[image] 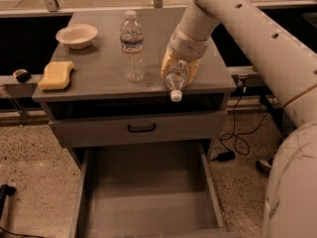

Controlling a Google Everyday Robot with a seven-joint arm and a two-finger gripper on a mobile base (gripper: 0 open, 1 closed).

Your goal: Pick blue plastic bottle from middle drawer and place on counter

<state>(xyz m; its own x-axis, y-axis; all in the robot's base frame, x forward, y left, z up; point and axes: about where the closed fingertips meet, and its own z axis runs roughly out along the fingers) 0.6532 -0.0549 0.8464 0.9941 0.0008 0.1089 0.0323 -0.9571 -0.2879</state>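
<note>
My gripper (178, 69) is opening around the blue plastic bottle (174, 82), a small clear bottle with a white cap. The bottle hangs tilted, cap pointing down and toward the front, over the front right part of the counter (99, 83). Its cap juts just past the counter's front edge. The middle drawer (143, 202) stands pulled open below, with a bare grey floor.
A taller clear water bottle (132, 46) stands upright on the counter just left of the gripper. A white bowl (77, 35) sits at the back left and a yellow sponge (56, 75) at the left edge. A shut drawer front with a black handle (141, 128) lies under the counter.
</note>
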